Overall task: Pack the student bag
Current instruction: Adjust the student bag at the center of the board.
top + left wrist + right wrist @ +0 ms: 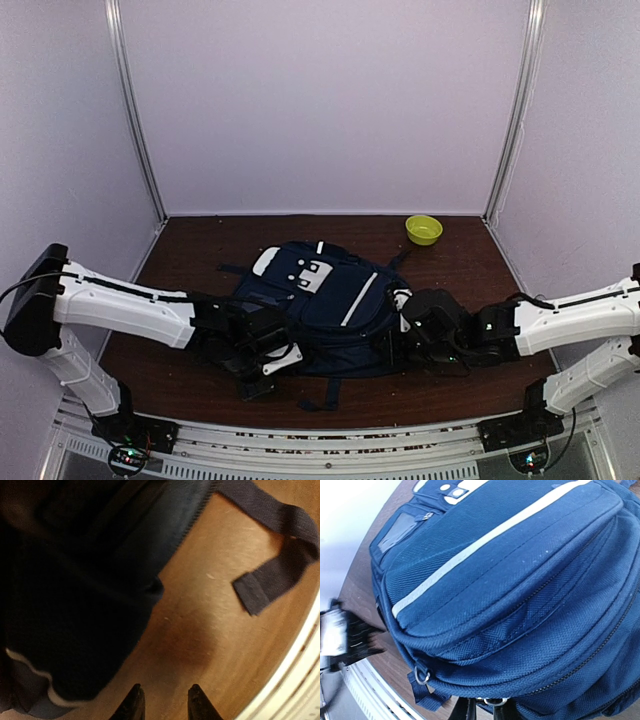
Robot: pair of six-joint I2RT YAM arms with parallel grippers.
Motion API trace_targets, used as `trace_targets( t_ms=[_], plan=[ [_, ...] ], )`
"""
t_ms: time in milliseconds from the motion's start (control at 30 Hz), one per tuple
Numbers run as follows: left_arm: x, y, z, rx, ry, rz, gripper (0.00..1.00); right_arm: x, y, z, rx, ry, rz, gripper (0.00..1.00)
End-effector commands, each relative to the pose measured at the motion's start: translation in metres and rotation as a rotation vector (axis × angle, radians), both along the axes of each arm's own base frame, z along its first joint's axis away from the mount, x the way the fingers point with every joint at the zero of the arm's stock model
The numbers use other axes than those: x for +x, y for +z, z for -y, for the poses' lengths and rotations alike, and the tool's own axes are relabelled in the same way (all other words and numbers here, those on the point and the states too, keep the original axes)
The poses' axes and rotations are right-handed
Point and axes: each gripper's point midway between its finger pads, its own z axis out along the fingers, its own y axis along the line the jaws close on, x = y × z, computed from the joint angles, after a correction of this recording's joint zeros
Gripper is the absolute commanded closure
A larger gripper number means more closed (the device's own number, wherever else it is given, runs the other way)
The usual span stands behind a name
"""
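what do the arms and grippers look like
The left arm and right arm have white shell links with black joints and black wrist sections; thin black cables loop beside them. The left gripper and right gripper have dark fingers, the left's pointed.

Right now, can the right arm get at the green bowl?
Probably yes. The bowl sits at the far right of the table, with bare tabletop between it and the right gripper, which is shut at the bag. It would have to back off the bag first.
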Motion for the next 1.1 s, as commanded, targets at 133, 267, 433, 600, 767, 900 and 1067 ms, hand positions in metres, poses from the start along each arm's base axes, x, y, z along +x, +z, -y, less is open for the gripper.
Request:
trace_targets(
  t_ms=[133,267,433,600,767,900,1067],
  plan=[
    [0.092,-0.016,-0.028,0.066,0.334,0.168,0.65,-0.020,0.012,-0.037,0.172,0.039,-0.020,1.00],
    [0.128,0.010,-0.031,-0.033,0.417,0.238,0.61,-0.024,0.008,-0.056,0.173,0.063,-0.035,1.00],
    [0.131,0.071,-0.025,-0.201,0.397,0.410,0.04,-0.018,0.003,-0.056,0.132,0.042,-0.021,1.00],
    [0.127,0.097,-0.041,-0.286,0.427,0.496,0.02,-0.010,0.003,-0.047,0.087,0.013,0.021,1.00],
    [0.094,0.137,0.001,-0.523,0.163,0.529,0.02,-0.005,0.005,-0.039,0.044,0.004,0.044,1.00],
    [0.066,0.145,0.032,-0.531,-0.101,0.621,0.02,-0.002,0.007,-0.031,0.029,-0.008,0.057,1.00],
    [0.057,0.145,0.066,-0.512,-0.268,0.665,0.13,0.000,0.010,-0.026,0.021,-0.014,0.066,1.00]
  ],
)
